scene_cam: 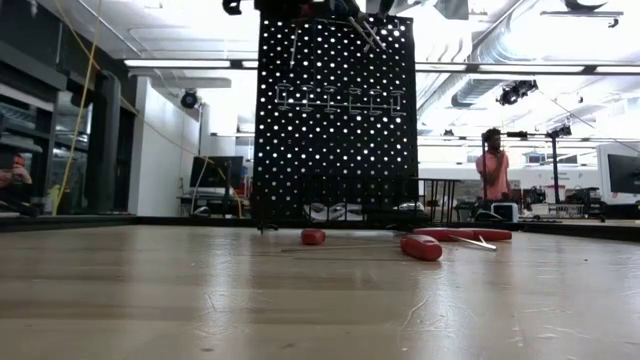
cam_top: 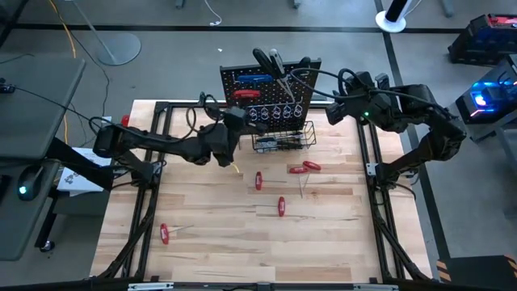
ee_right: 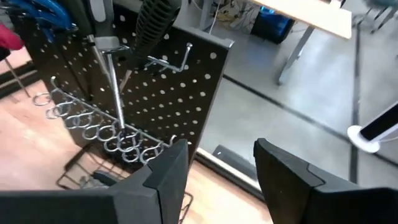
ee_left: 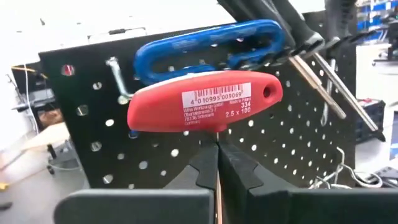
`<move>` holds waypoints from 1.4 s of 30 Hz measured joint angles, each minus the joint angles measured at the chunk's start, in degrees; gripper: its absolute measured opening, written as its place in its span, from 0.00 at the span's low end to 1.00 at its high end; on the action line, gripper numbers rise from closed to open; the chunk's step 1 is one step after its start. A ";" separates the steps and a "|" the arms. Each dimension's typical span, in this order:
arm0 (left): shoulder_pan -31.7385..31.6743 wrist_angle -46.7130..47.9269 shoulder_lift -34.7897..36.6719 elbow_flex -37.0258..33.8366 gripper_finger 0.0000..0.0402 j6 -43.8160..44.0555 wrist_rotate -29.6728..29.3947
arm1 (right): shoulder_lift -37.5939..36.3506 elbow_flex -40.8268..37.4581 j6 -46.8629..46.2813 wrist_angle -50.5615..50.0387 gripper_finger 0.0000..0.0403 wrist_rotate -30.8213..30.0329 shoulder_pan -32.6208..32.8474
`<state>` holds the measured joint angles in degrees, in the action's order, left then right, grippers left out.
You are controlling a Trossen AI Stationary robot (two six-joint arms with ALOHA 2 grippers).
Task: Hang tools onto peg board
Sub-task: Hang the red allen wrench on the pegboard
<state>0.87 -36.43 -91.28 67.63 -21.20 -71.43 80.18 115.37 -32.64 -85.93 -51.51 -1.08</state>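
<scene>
On the left of the high view, I am reaching my left arm across the table toward the peg board (cam_top: 271,93), and my left gripper (cam_top: 233,121) is pinching shut on the thin shaft of a red T-handle key (ee_left: 205,106), just below its handle; gripping it there is leaving the handle free, so, I judge, it can be set against the board beside a peg. In the left wrist view the red handle is sitting level in the middle of the frame, right in front of a blue T-handle key (ee_left: 208,45) already hanging from a metal hook (ee_left: 116,74) at upper left. Moving toward the centre of the high view, the peg board is standing upright at the top middle of the table (cam_top: 210,242), with black-handled screwdrivers (cam_top: 271,61) leaning across its top, a row of metal loop hooks (cam_top: 279,111) under them and a black wire basket (cam_top: 284,137) at its foot. Below it, five red-handled tools are lying loose on the wood, waiting: one at lower left (cam_top: 164,234), two near the centre (cam_top: 258,180) (cam_top: 281,206) and two just right of them (cam_top: 305,167). On the right, my right gripper (cam_top: 338,109) is hovering by the board's right edge with its fingers partly open and nothing between them, ready, I think, to steady or receive a tool.
</scene>
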 joint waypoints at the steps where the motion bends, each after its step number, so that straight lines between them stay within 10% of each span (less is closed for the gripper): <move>1: 0.44 0.02 -0.21 0.07 0.00 -0.29 -0.03 | 0.00 0.00 0.52 0.00 0.44 -0.57 0.00; 10: 6.30 -10.13 -5.11 -2.31 0.00 -7.33 -1.94 | 0.00 0.00 7.66 0.06 0.44 -4.72 0.00; 20: 6.41 -53.50 -12.23 -3.06 0.00 -45.63 1.69 | 0.00 0.00 12.19 0.02 0.44 -5.56 0.00; 42: 0.82 -53.52 -12.75 -8.01 0.00 -34.56 -1.43 | -1.27 0.00 12.07 -0.81 0.44 -6.54 0.02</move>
<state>1.69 -89.95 -104.03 59.61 -55.76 -72.85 78.91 115.37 -20.56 -86.74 -58.04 -1.06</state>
